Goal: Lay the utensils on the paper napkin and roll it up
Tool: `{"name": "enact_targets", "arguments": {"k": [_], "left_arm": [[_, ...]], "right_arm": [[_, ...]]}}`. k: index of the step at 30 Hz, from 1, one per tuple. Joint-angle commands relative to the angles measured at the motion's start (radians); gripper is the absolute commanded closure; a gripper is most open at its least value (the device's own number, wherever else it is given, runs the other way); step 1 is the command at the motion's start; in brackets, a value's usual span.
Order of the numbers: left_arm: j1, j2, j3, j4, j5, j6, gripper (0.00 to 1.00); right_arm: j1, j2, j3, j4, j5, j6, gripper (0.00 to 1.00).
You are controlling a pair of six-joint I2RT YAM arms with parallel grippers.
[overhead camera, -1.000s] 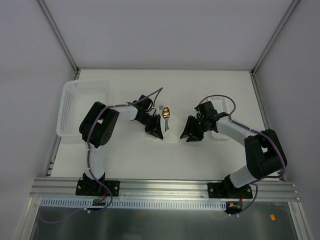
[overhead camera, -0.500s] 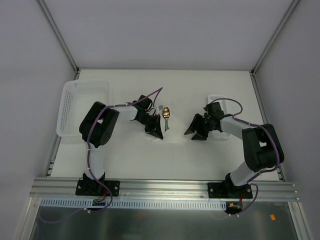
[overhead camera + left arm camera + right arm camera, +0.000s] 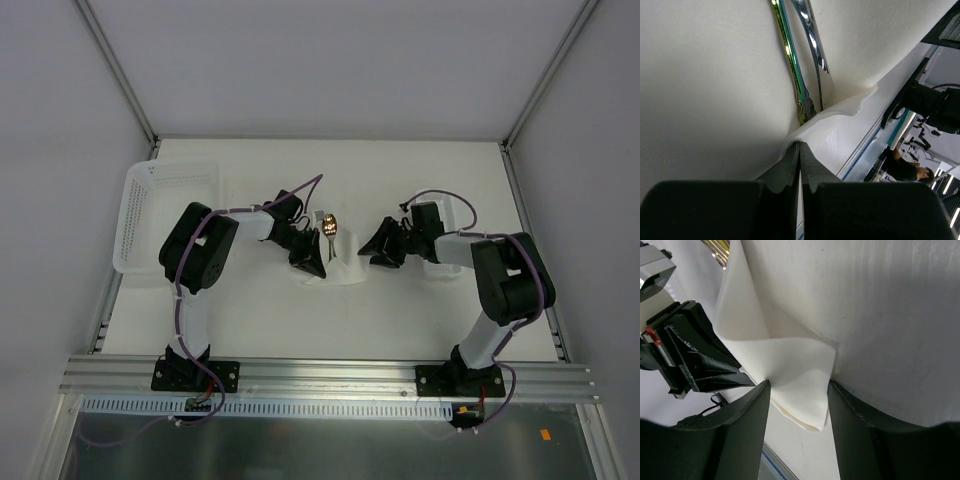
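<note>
The paper napkin (image 3: 343,268) lies at mid-table, its right part lifted into a folded flap (image 3: 795,370). The gold-bowled spoon (image 3: 331,227) rests on it. In the left wrist view two utensil handles lie side by side on the napkin: a greenish-gold one (image 3: 792,65) and a slimmer mirror-bright one (image 3: 813,37). My left gripper (image 3: 309,262) is shut, pinching the napkin's near-left edge (image 3: 799,144). My right gripper (image 3: 372,248) stands open at the napkin's right side. Its two fingers (image 3: 752,410) bracket the raised flap and touch it on both sides.
A white perforated basket (image 3: 132,205) stands at the left of the table. A second white basket (image 3: 458,205) sits partly under the right arm. Metal frame posts and a rail (image 3: 330,375) border the table.
My right gripper has moved toward the back of the table, beside the napkin, and the napkin's right side has risen into a fold. The left gripper has kept its place and grip.
</note>
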Motion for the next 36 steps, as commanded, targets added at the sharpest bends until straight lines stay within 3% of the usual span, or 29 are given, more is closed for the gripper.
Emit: {"name": "enact_targets", "arguments": {"k": [1,11,14,26,36], "left_arm": [[0.012,0.038,-0.015,-0.006,-0.093,0.021,1.00],[0.020,0.036,-0.017,-0.006,-0.098,0.021,1.00],[0.020,0.035,-0.017,-0.006,-0.098,0.021,1.00],[0.023,0.035,-0.025,-0.006,-0.098,0.024,1.00],[0.023,0.035,-0.022,-0.006,-0.102,0.024,1.00]], "right_arm": [[-0.001,0.043,-0.081,0.044,0.048,-0.015,0.46],[-0.030,0.044,-0.187,0.081,0.044,0.010,0.36],[-0.030,0.069,-0.228,0.177,0.013,0.070,0.30],[-0.119,0.072,-0.406,0.430,-0.068,0.142,0.35],[-0.117,0.214,-0.437,0.711,-0.110,0.274,0.35]]}}
